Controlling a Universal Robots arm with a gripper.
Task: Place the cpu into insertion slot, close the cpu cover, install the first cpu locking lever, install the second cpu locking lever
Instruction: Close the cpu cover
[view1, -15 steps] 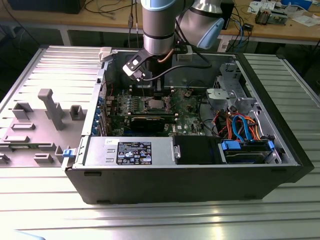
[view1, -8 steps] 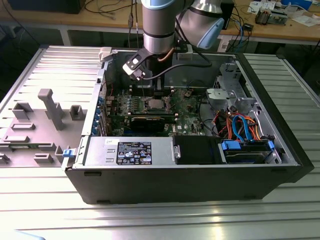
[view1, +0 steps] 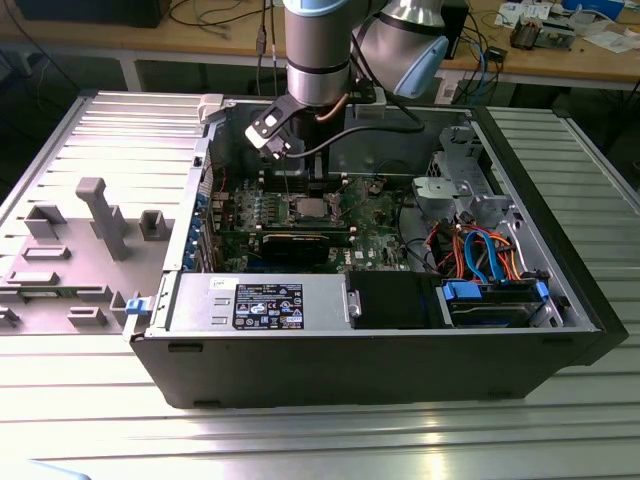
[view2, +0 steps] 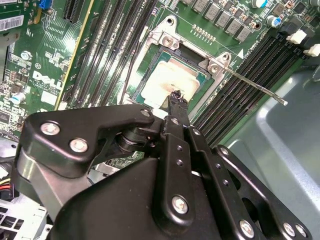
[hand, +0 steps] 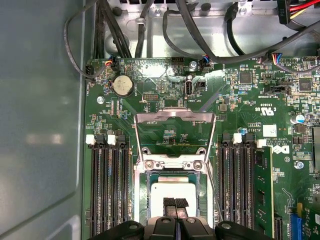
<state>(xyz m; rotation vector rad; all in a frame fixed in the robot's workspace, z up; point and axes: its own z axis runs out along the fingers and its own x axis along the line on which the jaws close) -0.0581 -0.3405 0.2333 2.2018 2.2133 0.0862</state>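
Inside an opened computer case (view1: 350, 370), the cpu (hand: 172, 190) is seen already seated flat in the insertion slot (hand: 143, 195), its silver top framed by the slot's rim. Well off to the exterior view's left of the slot, a grey moulded fixture plate (view1: 90, 235) is laid outside the case. A bank of black memory slots (hand: 107, 190) is ranged just beside the slot. The cpu cover (hand: 175, 114) is shown swung open on its hinge at the slot's edge, evidently so that the chip could be lowered in unobstructed; it is not yet closed. Directly over the slot, the gripper (view2: 176, 97) is held with its fingertips drawn together to a narrow point and nothing between them, at one edge of the cpu; whether it is touched cannot be told. A thin locking lever (view2: 255, 89) is seen jutting out from the slot, unlatched, presumably to keep the cover free. To the exterior view's right of the slot, blue and orange cables (view1: 480, 250) are bundled by the drive bay.
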